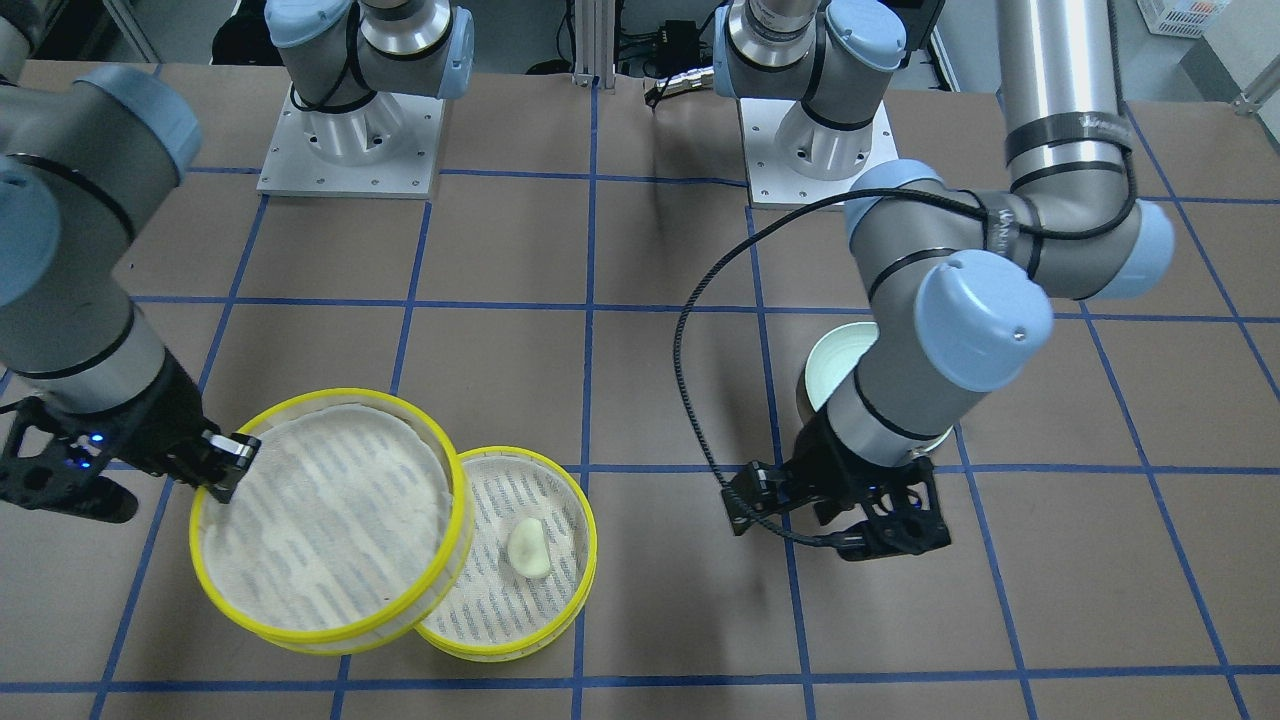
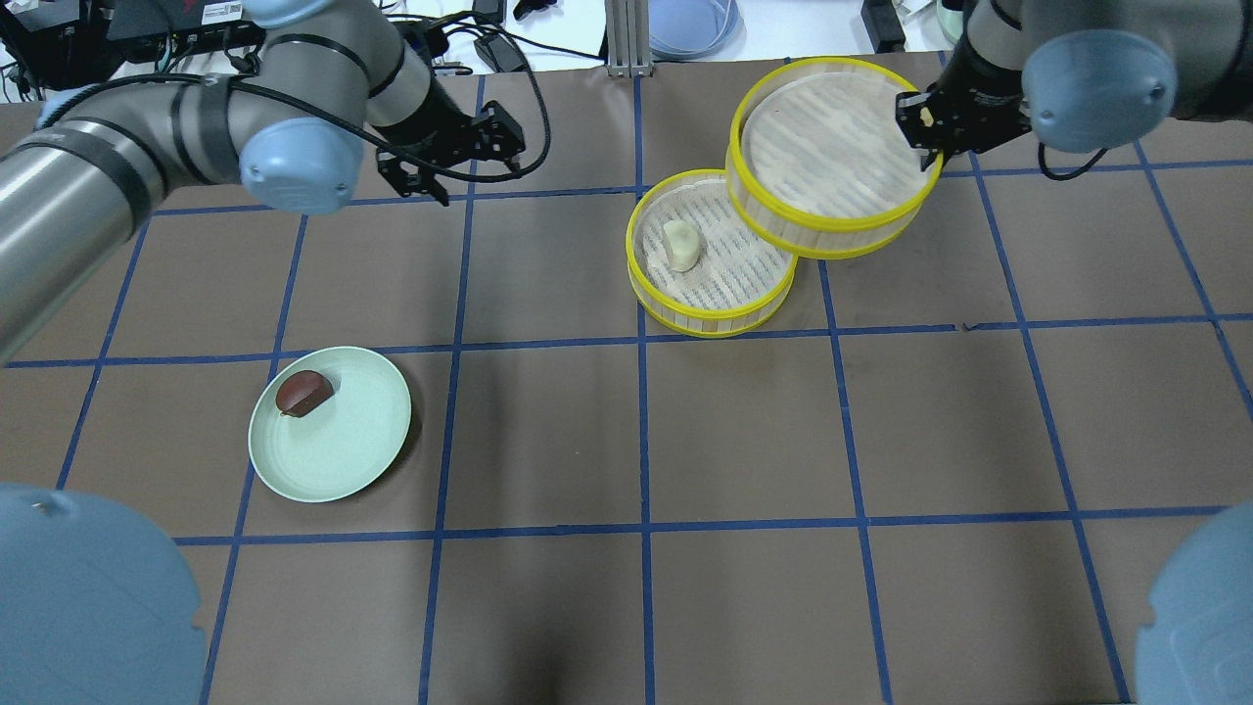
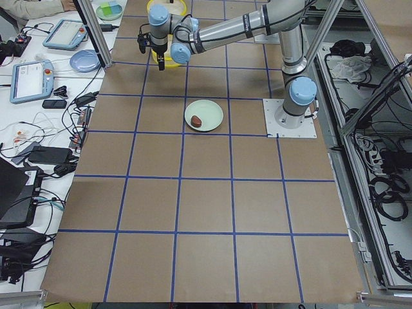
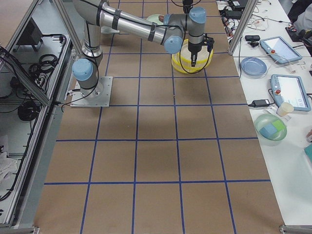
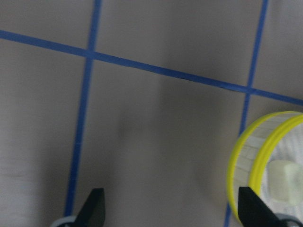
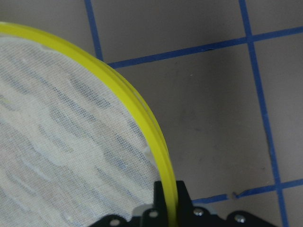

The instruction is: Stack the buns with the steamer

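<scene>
- Overhead exterior view: the right pincer (image 2: 925,119) is pinching the yellow rim of one steamer tray (image 2: 852,238) near the far edge of the desk (image 2: 626,607), on the robot's right half. One finger is inside the wall and one outside.
- That tray overlaps the second steamer tray (image 2: 707,318) just beside it. Whether the two touch, I cannot tell.
- The trays look light, with thin, stiff walls. The rim is the sensible hold, though a pinch at a single spot may let the tray tip. The cloth lining looks loose.
- The cream bun (image 2: 679,245) lies in the second tray, and the brown bun (image 2: 303,392) sits on the green plate (image 2: 348,460) on the robot's left half, near mid-desk.
- Both buns probably squash easily, so they should be taken across their sides with a gentle squeeze.
- The left pincer (image 5: 173,210) is spread and holds nothing, over bare desk near the far edge.
- Count: two trays, two buns, one plate.
</scene>
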Motion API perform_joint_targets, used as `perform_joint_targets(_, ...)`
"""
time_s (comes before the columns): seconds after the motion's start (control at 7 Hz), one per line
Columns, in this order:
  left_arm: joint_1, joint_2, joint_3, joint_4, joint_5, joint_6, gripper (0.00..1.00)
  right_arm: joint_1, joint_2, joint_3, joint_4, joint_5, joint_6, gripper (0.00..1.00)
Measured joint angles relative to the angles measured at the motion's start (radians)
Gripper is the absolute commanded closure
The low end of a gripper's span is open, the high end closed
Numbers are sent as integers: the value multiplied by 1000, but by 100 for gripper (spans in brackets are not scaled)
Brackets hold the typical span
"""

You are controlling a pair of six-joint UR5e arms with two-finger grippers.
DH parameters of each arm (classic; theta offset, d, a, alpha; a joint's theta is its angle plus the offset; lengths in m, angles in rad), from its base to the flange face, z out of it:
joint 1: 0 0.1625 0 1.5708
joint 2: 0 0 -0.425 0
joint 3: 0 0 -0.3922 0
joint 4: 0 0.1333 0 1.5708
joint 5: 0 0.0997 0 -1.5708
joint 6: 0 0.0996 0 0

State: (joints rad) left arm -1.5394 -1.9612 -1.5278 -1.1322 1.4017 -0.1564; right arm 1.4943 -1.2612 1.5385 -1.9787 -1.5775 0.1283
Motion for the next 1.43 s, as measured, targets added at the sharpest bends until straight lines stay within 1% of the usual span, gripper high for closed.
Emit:
perform_joint_targets(0.14, 63, 35, -15, -103, 44, 91, 0, 55, 7, 5, -3, -7, 91, 100)
perform_joint_targets(0.29, 115, 62, -51, -162, 82, 172, 0, 83, 25, 21, -27, -6, 147, 100)
perform_joint_targets(0.43, 159, 83, -113, -186, 141, 255, 0, 96, 47, 46, -72, -2, 177, 100)
perform_joint_targets(0.57, 191, 96, -173, -193, 192, 355, 0, 108, 65, 70, -100, 1, 202, 100)
perform_joint_targets(0.71, 218, 98, -217, -193, 218, 457, 1, 128, 77, 89, -115, -1, 221, 100)
perform_joint_targets(1.0, 251, 79, -270, -186, 243, 631, 2, 155, 86, 109, -129, -8, 231, 100)
perform_joint_targets(1.29, 258, 46, -297, -152, 290, 721, 2, 158, 83, 112, -167, -11, 231, 100)
perform_joint_targets(1.43, 258, 27, -300, -132, 298, 735, 15, 158, 80, 112, -183, -11, 232, 100)
